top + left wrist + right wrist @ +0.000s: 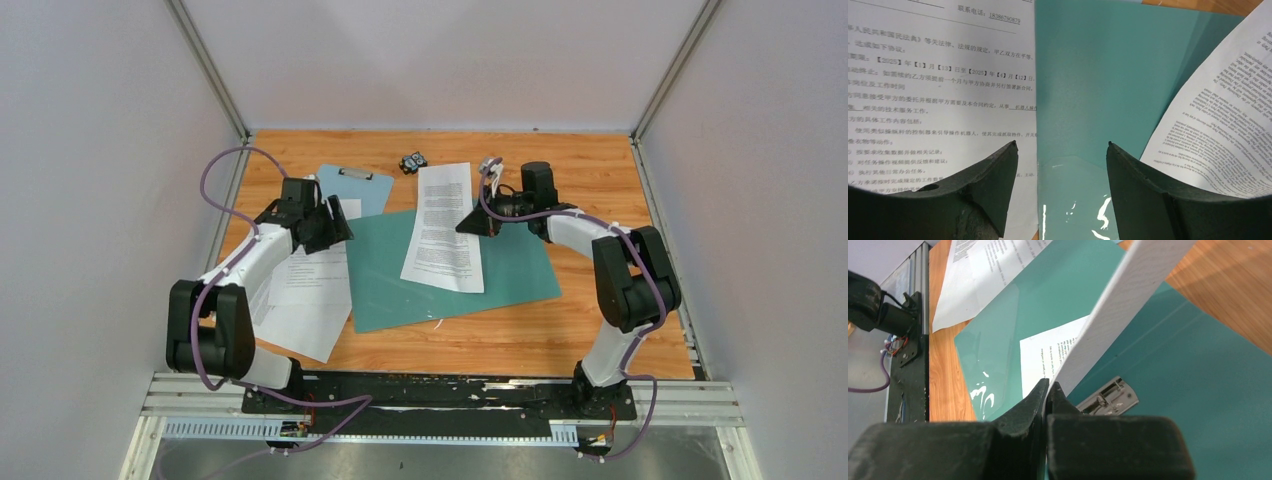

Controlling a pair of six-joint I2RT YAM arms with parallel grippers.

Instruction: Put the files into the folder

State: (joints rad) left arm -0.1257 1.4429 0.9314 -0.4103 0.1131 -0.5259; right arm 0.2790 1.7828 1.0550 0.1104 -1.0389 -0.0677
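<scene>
The teal folder (500, 275) lies open in the middle of the table. My right gripper (472, 222) is shut on the right edge of one file (443, 228), a printed sheet that lies over the folder and curls up at the grip. In the right wrist view the shut gripper (1048, 387) pinches this sheet (1128, 305) above the folder (1198, 390). My left gripper (335, 228) is open and empty over the folder's left edge. In the left wrist view the open gripper (1062, 145) hangs over the folder (1088, 75), with another file (938, 90) to its left and the held sheet (1218, 115) to its right.
More printed sheets (305, 290) lie stacked at the left, partly under the folder's left edge. A pale blue clipboard (355, 188) and a small black object (413, 162) lie at the back. A grey metal clip (1108, 396) sits inside the folder.
</scene>
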